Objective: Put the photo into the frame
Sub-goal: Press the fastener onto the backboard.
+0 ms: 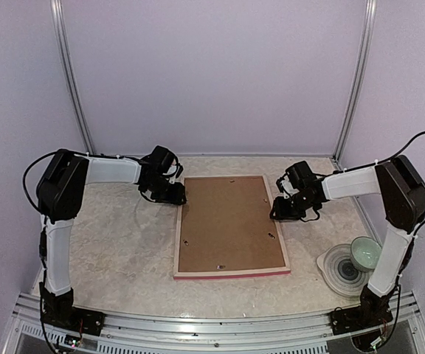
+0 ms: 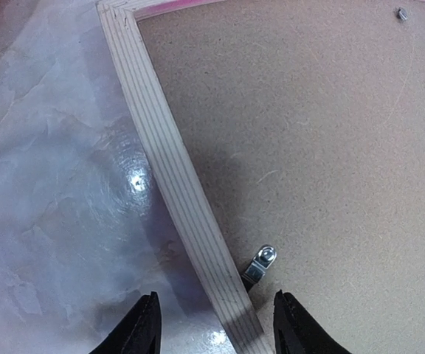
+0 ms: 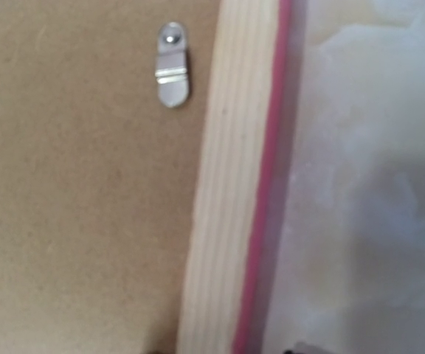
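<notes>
frame (image 1: 231, 273) face down on bench (image 1: 116, 243), centre, brown backing board (image 1: 229, 221) seated in it | left tool (image 2: 218, 328) fingers apart, straddling frame's left rail beside a metal clip (image 2: 260, 264), not touching | right tool (image 1: 280, 212) at right rail, fingers barely in shot, apart or together can't tell

Frame (image 2: 177, 192) back pale wood-grain, pink edge; backing board (image 2: 308, 147) brown; table (image 2: 50, 184) marbled gry-wht.
</notes>
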